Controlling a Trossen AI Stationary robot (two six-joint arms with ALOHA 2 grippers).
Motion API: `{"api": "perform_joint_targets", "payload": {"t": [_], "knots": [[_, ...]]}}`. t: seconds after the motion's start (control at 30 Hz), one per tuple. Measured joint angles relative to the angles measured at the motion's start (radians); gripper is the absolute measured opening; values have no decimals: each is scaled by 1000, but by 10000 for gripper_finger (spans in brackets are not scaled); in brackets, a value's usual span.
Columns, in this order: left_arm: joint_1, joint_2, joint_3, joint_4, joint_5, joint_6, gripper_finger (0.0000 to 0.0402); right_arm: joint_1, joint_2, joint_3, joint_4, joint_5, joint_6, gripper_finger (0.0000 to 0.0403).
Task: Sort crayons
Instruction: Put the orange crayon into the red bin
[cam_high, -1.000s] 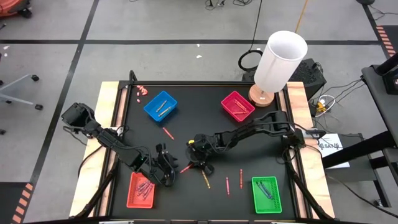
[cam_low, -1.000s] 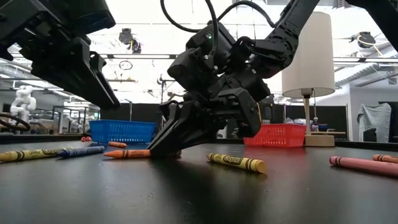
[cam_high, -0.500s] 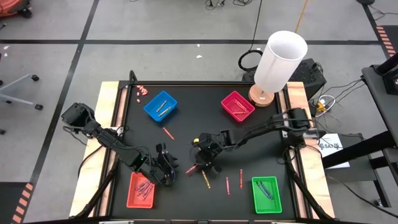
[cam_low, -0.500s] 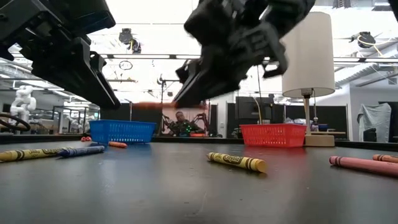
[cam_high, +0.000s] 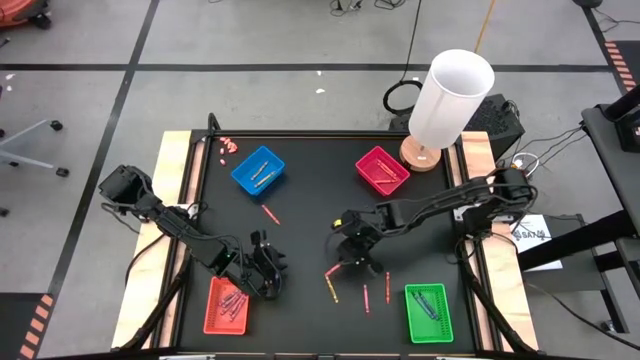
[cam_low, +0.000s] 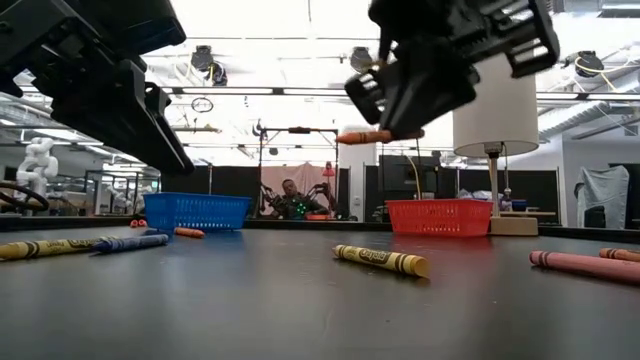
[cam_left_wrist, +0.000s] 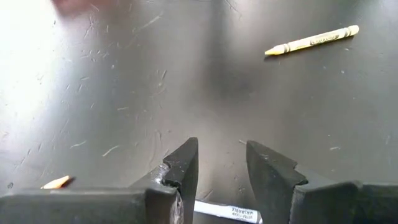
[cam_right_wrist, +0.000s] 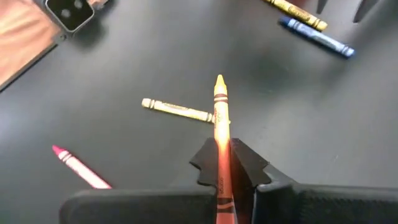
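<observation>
- R gripper (cam_right_wrist: 222, 163): clamped on orange crayon (cam_right_wrist: 220, 124), lifted off table (cam_high: 300, 200); tip pokes out ahead of fingers.
- Yellow crayon (cam_right_wrist: 177, 110) on table below it.
- L gripper (cam_left_wrist: 222, 163): part-open, nothing held, above mat beside red tray (cam_high: 226, 306).

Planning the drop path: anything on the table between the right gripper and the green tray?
High view: two pink crayons lie on the mat between the right gripper, shut on an orange crayon, and the green tray.

Orange crayon (cam_right_wrist: 220, 134) between black fingers (cam_right_wrist: 245, 163). Yellow crayon (cam_low: 380, 261), pink crayon (cam_low: 583, 265), blue crayon (cam_right_wrist: 317, 37) on black table (cam_high: 310, 190). Blue tray (cam_high: 258, 170), green tray (cam_high: 429, 312).
</observation>
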Motion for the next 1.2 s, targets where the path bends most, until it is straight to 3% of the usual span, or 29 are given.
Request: {"api": "perform_joint_targets", "payload": {"t": [0.17,0.37,0.53,0.73,1.2], "knots": [[0,0,0,5,0,1,134,-7,-29,-174,311,17,69,0],[2,0,0,15,0,29,134,7,-25,-326,686,206,154,0],[10,0,0,35,0,56,134,22,-25,-372,872,322,221,0],[23,0,0,60,-2,82,134,20,-28,-372,980,357,286,10],[28,0,0,59,-5,81,134,39,-188,-372,798,372,274,14]]}}
